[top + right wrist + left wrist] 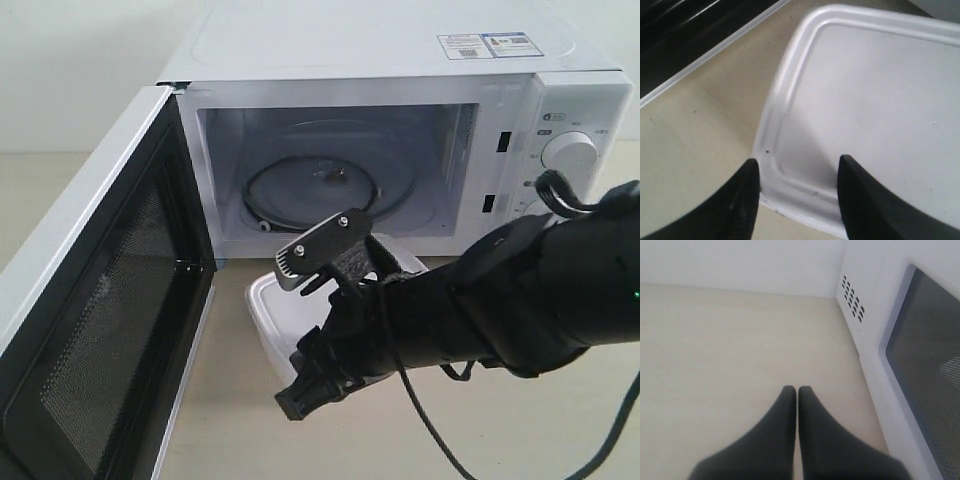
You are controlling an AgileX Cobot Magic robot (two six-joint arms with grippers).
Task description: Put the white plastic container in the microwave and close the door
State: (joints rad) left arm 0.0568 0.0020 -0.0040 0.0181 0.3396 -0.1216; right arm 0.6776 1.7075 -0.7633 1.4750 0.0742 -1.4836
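My right hand (799,160) hangs half open over the white plastic container (268,305) and grips nothing. Its fingers are spread astride one rounded corner of the lid, one above the lid and the other just past the rim, above the desk (230,430). In the exterior view the container sits on the desk at 6 o'clock from the microwave (400,60) cavity, just in front of it and not inside. The door (100,300) stands swung out at 9 o'clock. My left hand (797,390) is closed, fingers pressed together on nothing, well above the desk near the door's outer face.
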